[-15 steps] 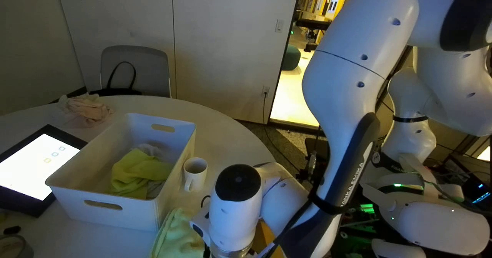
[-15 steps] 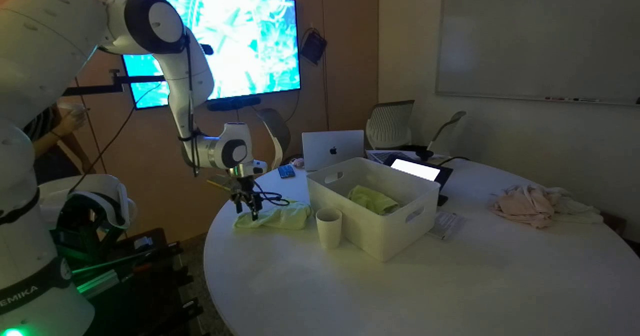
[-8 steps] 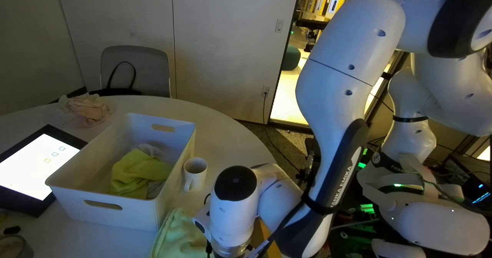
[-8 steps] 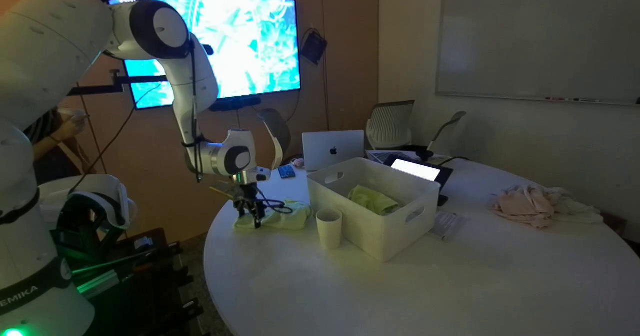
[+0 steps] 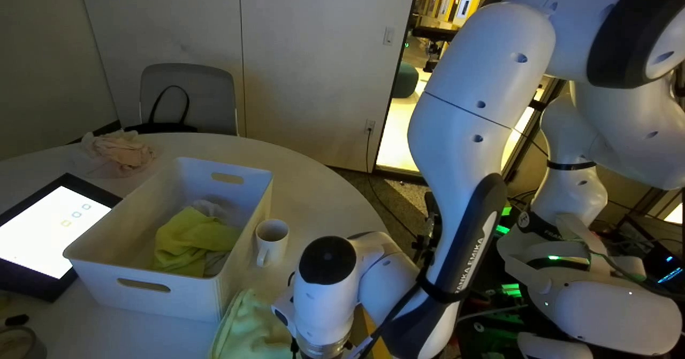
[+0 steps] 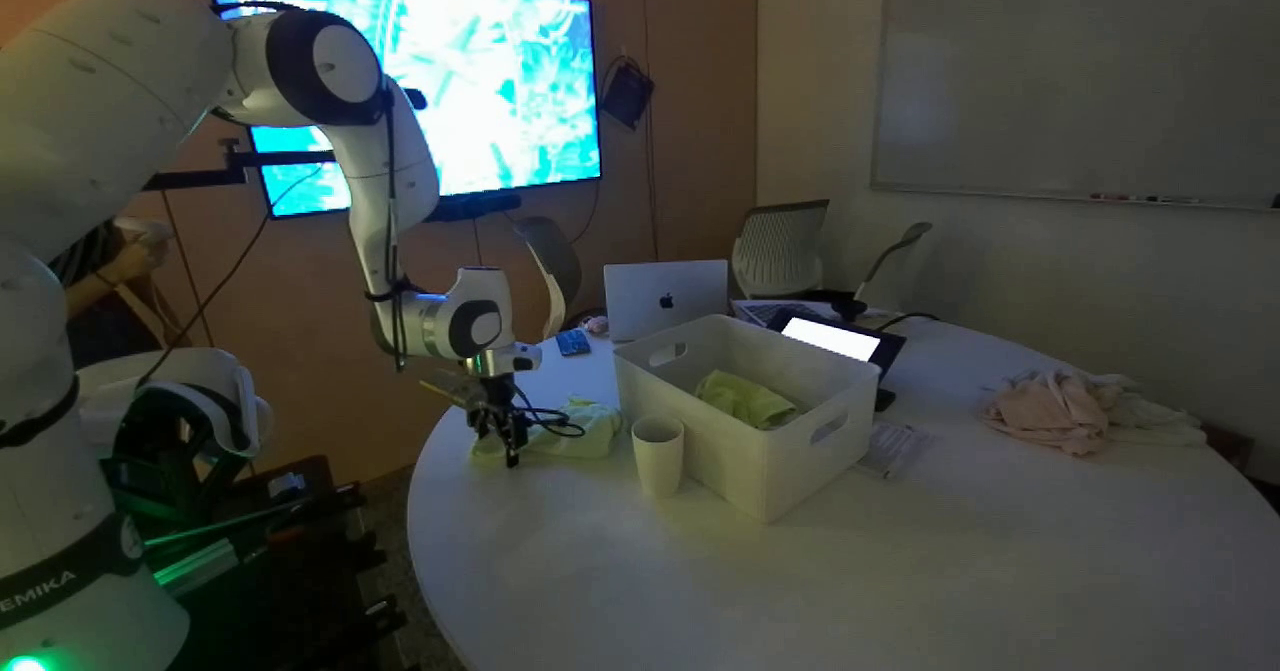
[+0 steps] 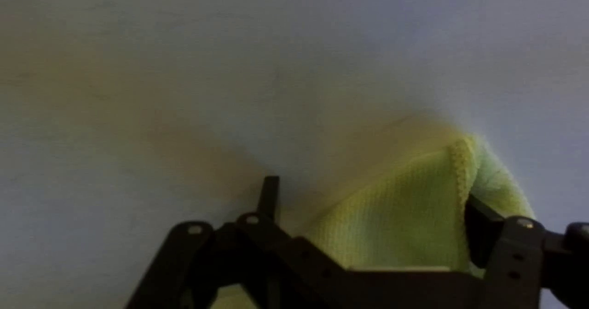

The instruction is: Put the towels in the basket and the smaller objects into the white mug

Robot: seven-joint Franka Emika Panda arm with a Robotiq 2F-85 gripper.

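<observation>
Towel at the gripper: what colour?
Yellow-green; the towel shows best in the wrist view.

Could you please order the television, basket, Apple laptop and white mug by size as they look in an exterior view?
Largest to smallest, in an exterior view:
television
basket
Apple laptop
white mug

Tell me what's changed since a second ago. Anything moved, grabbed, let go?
The gripper came down to the yellow-green towel beside the basket. Its fingers stand apart, part of the towel between them; no grip seen yet, nothing let go. The basket, the towel in it, the mug and the tablet stayed put.
</observation>
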